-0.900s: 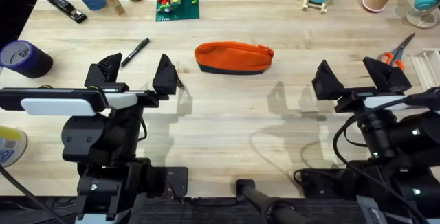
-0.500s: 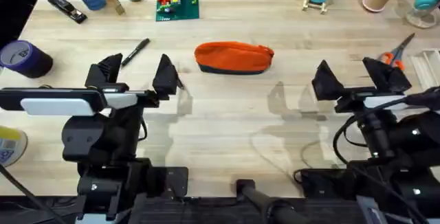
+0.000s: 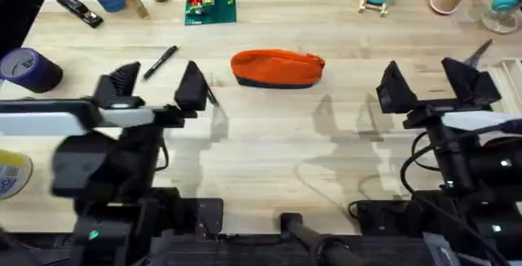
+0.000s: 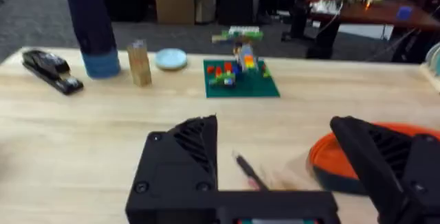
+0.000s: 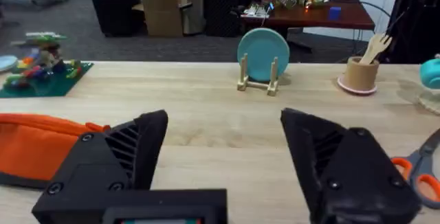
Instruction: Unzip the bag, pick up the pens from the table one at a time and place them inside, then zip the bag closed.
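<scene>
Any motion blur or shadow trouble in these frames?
Overhead: the left arm is smeared, the open left gripper less so; the open right gripper casts soft double shadows on the light wooden table. Left wrist: the thin black pen is streaked, the orange fabric bag soft. Right wrist: fairly sharp.

We look down and forward from above the arm bases over the worktop (image 3: 269, 160). Each wrist camera sits low behind its gripper, facing ahead; both share the bag (image 4: 323, 157) beyond.
</scene>
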Robot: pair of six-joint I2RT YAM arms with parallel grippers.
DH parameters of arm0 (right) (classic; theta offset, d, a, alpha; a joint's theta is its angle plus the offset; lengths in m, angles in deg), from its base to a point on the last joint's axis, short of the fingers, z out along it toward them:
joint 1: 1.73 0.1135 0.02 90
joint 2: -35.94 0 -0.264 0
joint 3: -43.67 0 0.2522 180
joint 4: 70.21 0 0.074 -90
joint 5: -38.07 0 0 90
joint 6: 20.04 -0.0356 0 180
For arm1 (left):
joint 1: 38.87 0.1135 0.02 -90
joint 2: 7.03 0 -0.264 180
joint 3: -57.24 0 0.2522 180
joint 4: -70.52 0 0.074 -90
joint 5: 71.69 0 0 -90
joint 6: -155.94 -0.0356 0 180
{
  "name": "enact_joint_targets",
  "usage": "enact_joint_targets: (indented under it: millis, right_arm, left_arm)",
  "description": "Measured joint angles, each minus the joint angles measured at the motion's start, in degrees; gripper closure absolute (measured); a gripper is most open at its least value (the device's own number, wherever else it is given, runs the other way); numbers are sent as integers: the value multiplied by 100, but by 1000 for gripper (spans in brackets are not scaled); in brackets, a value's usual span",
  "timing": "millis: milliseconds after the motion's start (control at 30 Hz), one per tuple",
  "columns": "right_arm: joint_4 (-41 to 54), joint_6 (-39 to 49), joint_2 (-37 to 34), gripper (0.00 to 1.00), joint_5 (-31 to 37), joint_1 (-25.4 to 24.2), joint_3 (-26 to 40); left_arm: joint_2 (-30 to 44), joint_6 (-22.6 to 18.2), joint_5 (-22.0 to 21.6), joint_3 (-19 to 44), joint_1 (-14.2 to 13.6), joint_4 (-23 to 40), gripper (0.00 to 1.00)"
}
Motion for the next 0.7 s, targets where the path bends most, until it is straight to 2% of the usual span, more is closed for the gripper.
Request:
enact_joint_targets:
  millis: [167, 367, 500, 700]
  right_arm:
    - [274, -15, -6, 5, 0, 1, 370]
    - [463, -20, -212, 5, 0, 0, 1063]
    - [564, -61, -666, 5, 0, 1, 1632]
    - [1584, -170, -1804, 5, 0, -1, 2848]
  left_arm:
    - [385, 17, -7, 781, 0, 387, 7]
    - [1489, 38, -7, 1914, 0, 1017, 7]
    - [2303, -13, -9, 2745, 0, 1298, 7]
    - [3319, -57, -8, 3757, -1, 1613, 7]
